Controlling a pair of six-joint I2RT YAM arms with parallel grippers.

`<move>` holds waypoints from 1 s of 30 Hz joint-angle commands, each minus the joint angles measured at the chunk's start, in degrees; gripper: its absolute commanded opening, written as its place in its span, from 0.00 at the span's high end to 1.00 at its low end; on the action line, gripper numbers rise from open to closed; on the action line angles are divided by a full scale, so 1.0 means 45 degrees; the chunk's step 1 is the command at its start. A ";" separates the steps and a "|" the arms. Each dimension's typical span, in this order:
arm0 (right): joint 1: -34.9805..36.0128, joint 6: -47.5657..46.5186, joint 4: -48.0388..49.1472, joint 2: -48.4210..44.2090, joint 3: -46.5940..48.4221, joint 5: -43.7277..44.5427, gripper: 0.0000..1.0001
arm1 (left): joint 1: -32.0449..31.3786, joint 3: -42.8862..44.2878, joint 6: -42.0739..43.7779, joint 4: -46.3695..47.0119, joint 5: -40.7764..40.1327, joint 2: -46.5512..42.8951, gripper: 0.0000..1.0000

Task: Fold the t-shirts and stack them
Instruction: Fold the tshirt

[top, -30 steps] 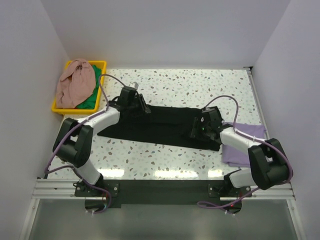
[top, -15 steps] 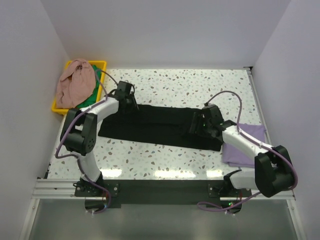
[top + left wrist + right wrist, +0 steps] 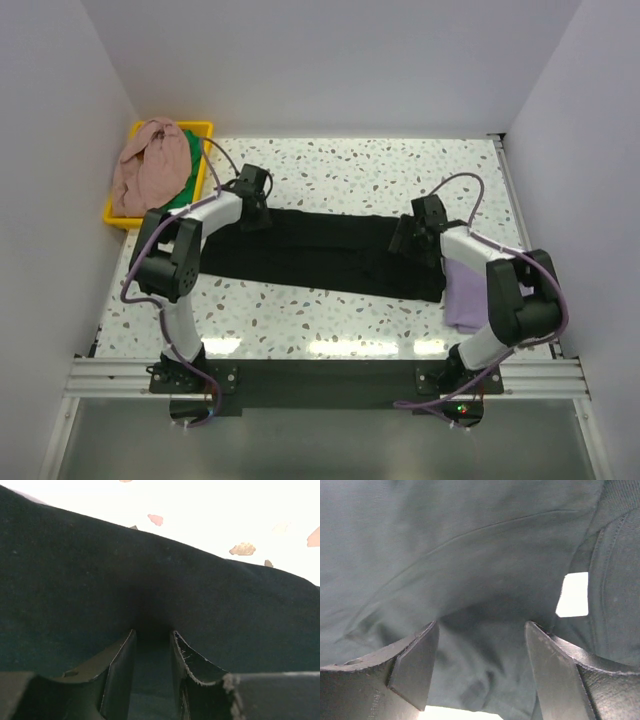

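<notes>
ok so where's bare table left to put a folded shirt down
Widest: the far strip of table behind the black t-shirt, from the yellow bin to the right wall. Also the narrower near strip in front of it. Crowded: right side, with the purple shirt and right arm.

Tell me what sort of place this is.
Most likely a robot lab test cell: plain white walls box in a speckled table, the left arm and right arm are bolted to a metal rail at its near edge, and a black t-shirt lies across it near a yellow bin of clothes.
</notes>
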 commanded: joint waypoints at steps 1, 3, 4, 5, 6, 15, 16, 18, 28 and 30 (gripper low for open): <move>-0.0277 0.0073 0.0434 0.1169 0.0882 -0.0082 0.27 | 0.0031 -0.0415 0.0104 -0.0612 0.0093 0.0142 0.62; -0.0356 -0.0122 0.0337 0.1855 0.1623 0.0073 0.27 | 0.0011 -0.0999 -0.0072 -0.0477 0.0385 -0.0207 0.63; -0.0375 -0.0200 0.0221 0.2187 0.1974 0.0094 0.27 | 0.0011 -0.1273 -0.0247 -0.0379 0.0561 -0.0403 0.64; -0.0414 -0.0413 -0.0070 0.2945 0.2732 0.0133 0.27 | 0.0011 -0.1778 -0.0326 -0.0243 0.0872 -0.0773 0.64; -0.0434 -0.0512 -0.0170 0.3300 0.3146 0.0230 0.27 | 0.0011 -0.2015 -0.0501 -0.0203 0.0991 -0.0951 0.64; -0.0454 -0.2289 -0.1362 0.7867 0.8809 0.0310 0.26 | -0.0378 -0.6739 -0.2509 0.1377 0.3393 -0.4172 0.67; -0.0434 -0.2368 -0.1401 0.8203 0.9819 0.0154 0.26 | -0.0553 -0.7634 -0.2843 0.1593 0.3569 -0.4504 0.66; -0.0396 -0.2661 -0.1304 0.9293 1.0781 -0.0372 0.26 | -0.1411 -0.8459 -0.4088 0.2315 0.4155 -0.5286 0.66; 0.0054 -0.3755 -0.3391 1.3419 1.8864 -0.2542 0.13 | -0.4052 -0.8411 -0.5936 0.5464 0.5447 -0.5757 0.44; 0.0034 -0.3813 -0.3375 1.3227 1.9126 -0.2543 0.07 | -0.4032 -0.7919 -0.5059 0.4566 0.5154 -0.5990 0.43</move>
